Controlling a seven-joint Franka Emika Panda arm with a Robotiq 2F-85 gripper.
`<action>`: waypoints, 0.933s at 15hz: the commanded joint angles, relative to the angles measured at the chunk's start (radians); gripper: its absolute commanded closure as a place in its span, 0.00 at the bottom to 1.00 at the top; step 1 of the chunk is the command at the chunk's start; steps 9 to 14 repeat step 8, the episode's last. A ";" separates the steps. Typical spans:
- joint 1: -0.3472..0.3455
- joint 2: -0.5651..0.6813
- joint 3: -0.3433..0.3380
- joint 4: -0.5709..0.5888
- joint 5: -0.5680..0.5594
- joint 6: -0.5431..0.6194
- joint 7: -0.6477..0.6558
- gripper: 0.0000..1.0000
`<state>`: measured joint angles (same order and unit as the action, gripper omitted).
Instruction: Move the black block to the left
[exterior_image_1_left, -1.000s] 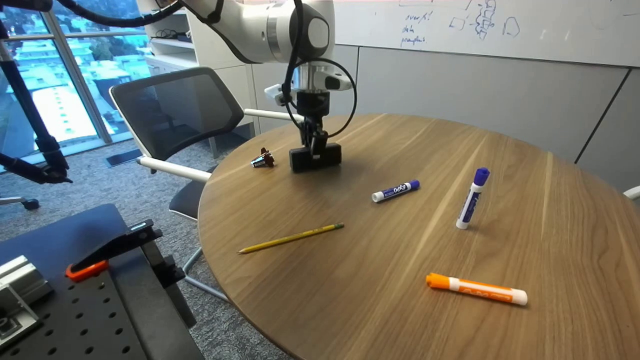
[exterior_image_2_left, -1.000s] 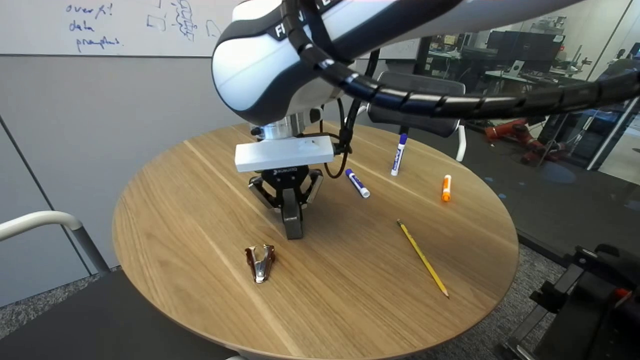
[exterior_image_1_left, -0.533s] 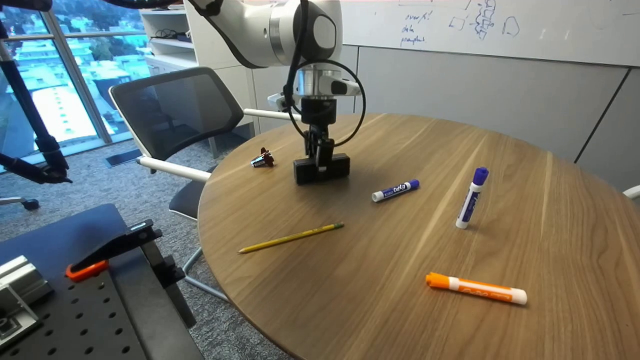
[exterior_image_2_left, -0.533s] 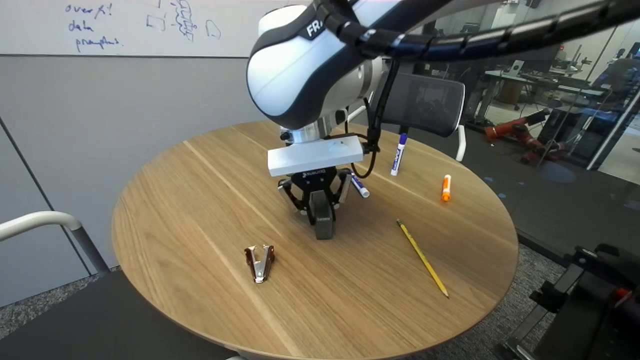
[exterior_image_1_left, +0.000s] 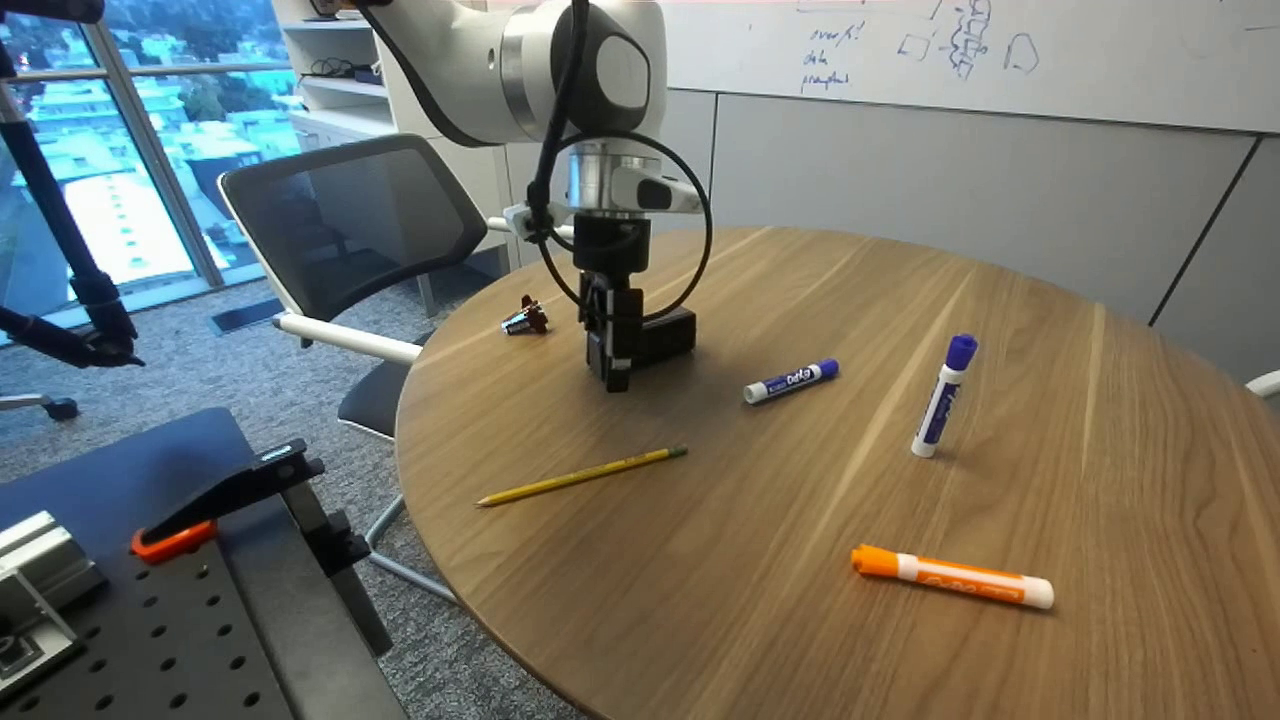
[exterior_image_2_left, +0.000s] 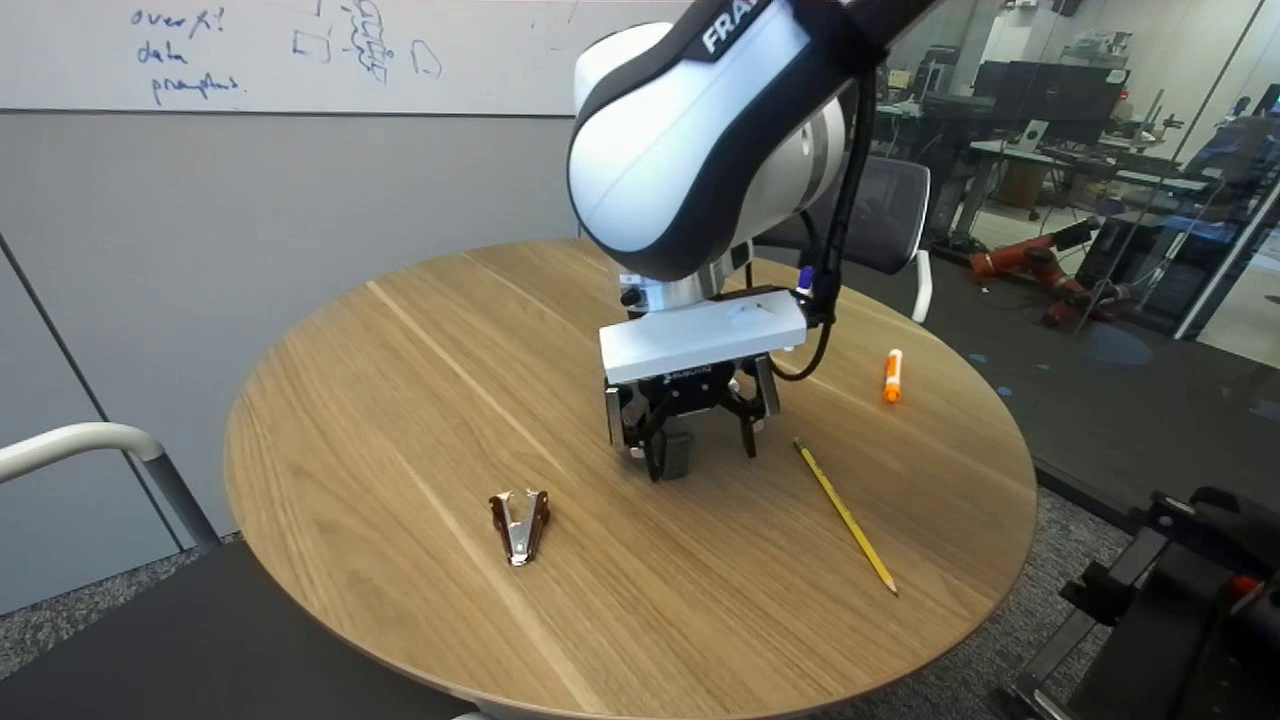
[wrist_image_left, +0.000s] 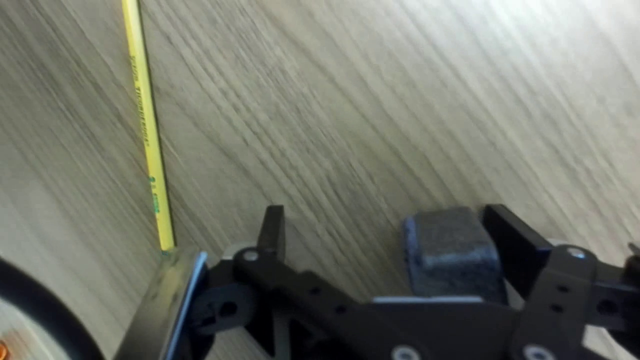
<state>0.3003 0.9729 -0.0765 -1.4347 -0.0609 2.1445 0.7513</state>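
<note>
Because the end effector (wrist_image_left: 387, 220) has its fingers (wrist_image_left: 272, 232) spread wide with nothing gripped, the step in hand looks like the release. The black block (wrist_image_left: 452, 255) sits between them, apparently resting on the desk (exterior_image_2_left: 400, 470), close by the finger at three o'clock in the wrist view — touching or just beside, I cannot tell. In an exterior view, the staple remover (exterior_image_2_left: 519, 545) lies toward eight o'clock from the block and the pencil (exterior_image_2_left: 846, 517) toward four. The next move probably calls for a straight lift with the near finger eased off first, lest it drag or tip the block; whose left the task means is not plain from these views. Half a second earlier, the fingers seemed clasped on the block; now, in the wrist view, a broad gap shows on its nine o'clock side. In an exterior view, block and end effector (exterior_image_2_left: 705, 460) both sit farther toward three o'clock — while the pencil and the staple remover have stayed put.
</note>
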 joint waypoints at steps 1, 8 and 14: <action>-0.003 -0.210 0.022 -0.234 -0.002 0.050 -0.046 0.00; -0.003 -0.190 0.020 -0.199 -0.004 0.015 -0.030 0.00; -0.003 -0.190 0.020 -0.199 -0.004 0.015 -0.030 0.00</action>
